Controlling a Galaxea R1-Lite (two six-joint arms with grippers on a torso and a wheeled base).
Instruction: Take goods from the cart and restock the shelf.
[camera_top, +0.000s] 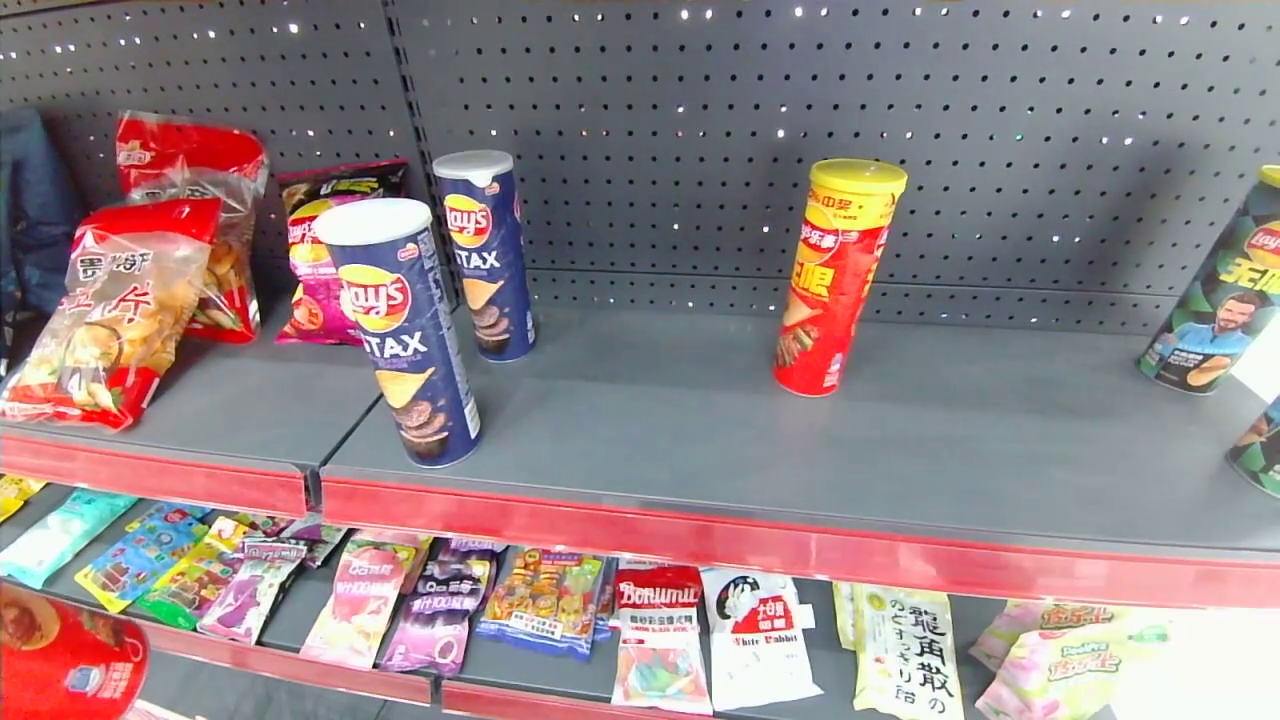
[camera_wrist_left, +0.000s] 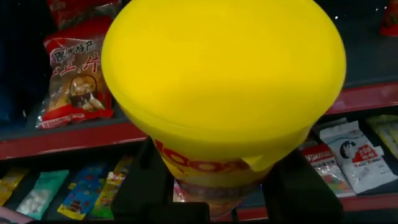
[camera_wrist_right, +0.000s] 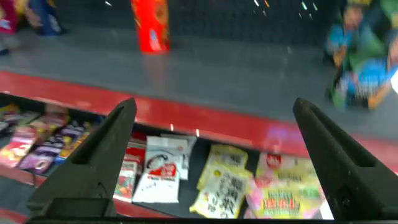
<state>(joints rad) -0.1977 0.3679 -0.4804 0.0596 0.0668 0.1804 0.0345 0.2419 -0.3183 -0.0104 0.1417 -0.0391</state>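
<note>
The left tool (camera_wrist_left: 221, 155) is showing as two matte black fingers (camera_wrist_left: 146, 186). They are looking blocky and flat-faced, with squared upper corners and plain, even surfaces. A dark base piece is showing at their roots.

The right tool (camera_wrist_right: 214, 104) is showing two black fingers (camera_wrist_right: 93, 165) shaped like long wedges. Each is starting broad at the root and narrowing to a blunt point at the tip. Their inner edges are running steep and straight, while their outer edges are slanting away more gently. A flat black bar is spanning the roots of both fingers. Both tools are looking dull rather than glossy.
</note>
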